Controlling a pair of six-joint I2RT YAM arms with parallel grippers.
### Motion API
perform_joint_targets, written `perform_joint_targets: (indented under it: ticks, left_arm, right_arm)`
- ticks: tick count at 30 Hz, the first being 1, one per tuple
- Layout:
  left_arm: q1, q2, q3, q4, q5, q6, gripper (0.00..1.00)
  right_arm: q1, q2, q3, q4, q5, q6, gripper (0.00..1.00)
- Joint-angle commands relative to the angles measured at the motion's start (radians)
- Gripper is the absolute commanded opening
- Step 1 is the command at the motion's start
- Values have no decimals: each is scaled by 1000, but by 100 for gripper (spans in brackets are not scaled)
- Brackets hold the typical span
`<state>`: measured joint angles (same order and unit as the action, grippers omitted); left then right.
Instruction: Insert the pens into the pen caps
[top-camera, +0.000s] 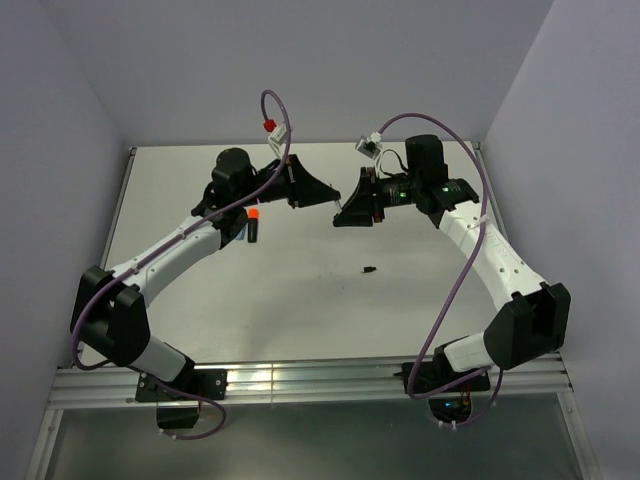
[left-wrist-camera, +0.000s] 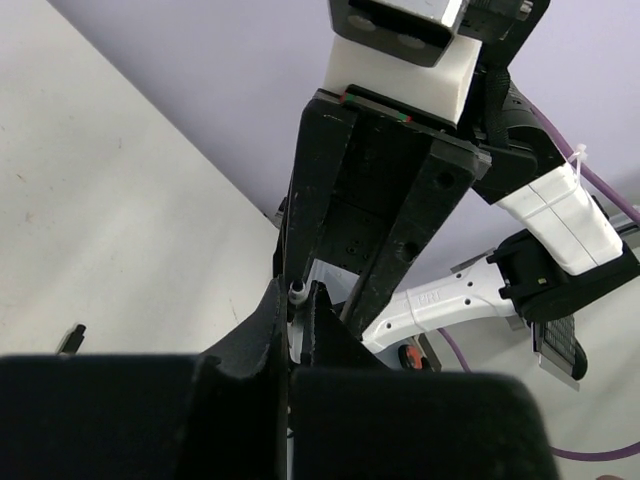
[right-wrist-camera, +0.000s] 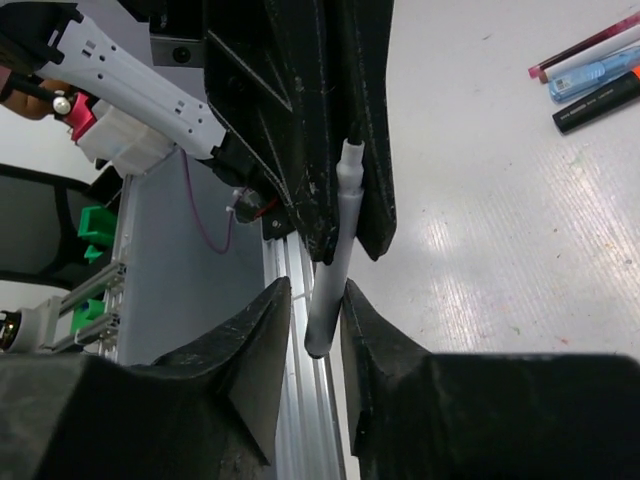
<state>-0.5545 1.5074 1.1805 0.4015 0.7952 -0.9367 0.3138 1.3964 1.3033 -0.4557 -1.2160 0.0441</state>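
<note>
A slim white pen (right-wrist-camera: 335, 262) hangs in the air between both grippers, over the back middle of the table. My left gripper (left-wrist-camera: 297, 290) is shut on one end of it; its tip (left-wrist-camera: 297, 293) pokes out between the fingers. My right gripper (right-wrist-camera: 317, 295) is open round the other end: one finger touches the pen and the other stands apart. In the top view the left gripper (top-camera: 318, 193) and right gripper (top-camera: 345, 215) nearly meet. A tiny black cap (top-camera: 369, 268) lies on the table below them.
A black marker with an orange end (top-camera: 253, 225) lies by the left arm. The right wrist view shows it (right-wrist-camera: 598, 103) beside a light-blue marker (right-wrist-camera: 590, 75) and a slim red pen (right-wrist-camera: 590, 45). The table's metal rail (right-wrist-camera: 300, 300) runs along the front edge.
</note>
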Motion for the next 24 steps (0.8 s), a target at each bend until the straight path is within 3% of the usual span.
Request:
perform_joint_targets:
  ticks: [1,7,10,11,14,16,19,20,24]
  left_arm:
    - [-19,13,50,39,13,4,0]
    - [-36,16,56,23,18,29,1]
    - [-38,11,67,-33,3,61,45]
    - [-36,5,73,-56,-7,112,64]
    - [-22,-30,105,-165,-62,290,79]
    - [-21,-47,171,-319,-99,481,81]
    - [-22,-12,240,-517,-102,655,77]
    - [-27,25,279,-641,-108,752,76]
    - [-74,151,361,-872,-146,988,73]
  right_arm:
    - [8,-2,7,48,-34,16,33]
    - [8,0,-1,52,-34,16,3]
    - [2,-11,-19,51,-14,14,0]
    - [-2,-22,-25,48,-4,13,0]
    - [-60,-62,-71,38,27,-1,0]
    - [-149,-101,-114,23,48,-12,0]
    - [-260,-137,-136,-33,81,-94,0]
    - [-333,-149,-122,-100,119,-124,0]
    - [-472,-137,-59,-291,214,-268,0]
